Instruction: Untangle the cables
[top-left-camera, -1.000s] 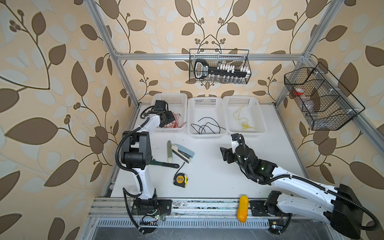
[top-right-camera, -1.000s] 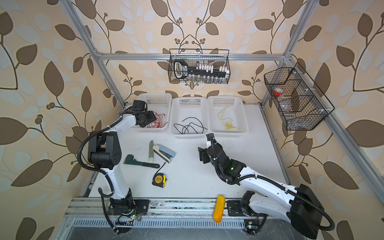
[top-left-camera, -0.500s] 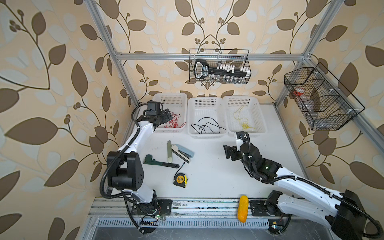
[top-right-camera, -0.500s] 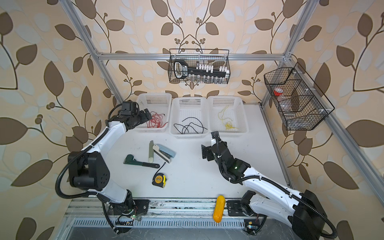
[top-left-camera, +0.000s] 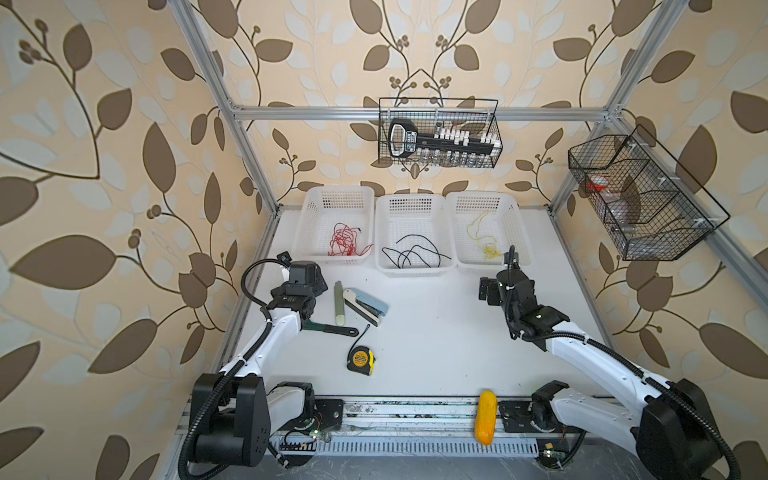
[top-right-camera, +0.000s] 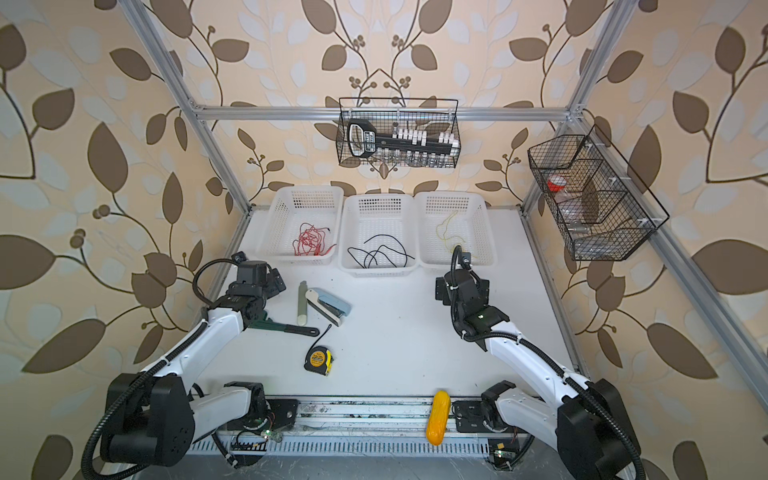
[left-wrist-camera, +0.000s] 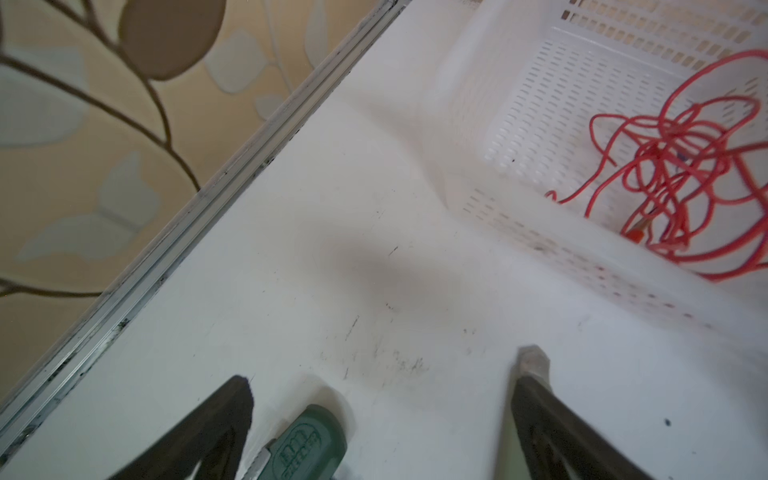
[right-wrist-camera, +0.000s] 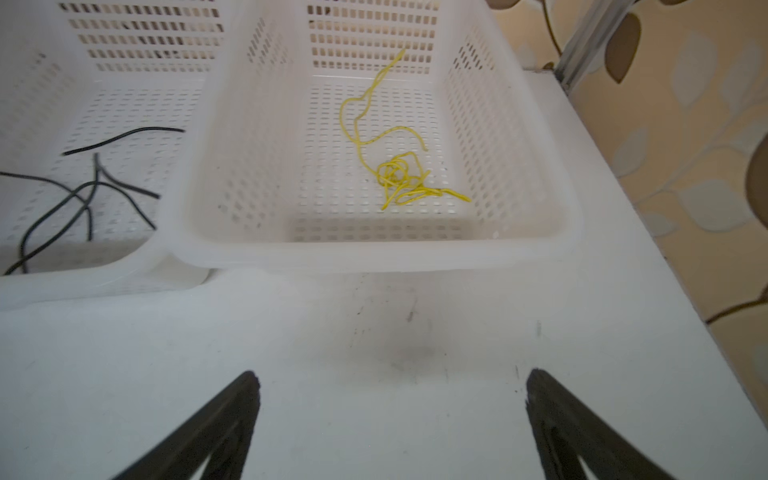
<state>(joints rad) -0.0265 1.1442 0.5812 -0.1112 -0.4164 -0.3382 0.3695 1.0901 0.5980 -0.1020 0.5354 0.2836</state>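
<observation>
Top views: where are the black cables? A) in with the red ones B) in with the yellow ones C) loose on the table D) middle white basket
D: both top views show the black cables inside the middle basket, apart from the red cables and yellow cables.

Three white baskets (top-left-camera: 337, 189) line the bench's back edge: one holds red cables (top-left-camera: 345, 241), one black cables (top-left-camera: 415, 253), one yellow cables (top-left-camera: 484, 237). Two wire baskets (top-left-camera: 436, 99) hang on the frame. Near the left edge lie one tape measure (top-left-camera: 360, 359), one wrench (top-left-camera: 332, 329), one stapler (top-left-camera: 365, 306) and one pale rod (top-left-camera: 339, 303).
</observation>
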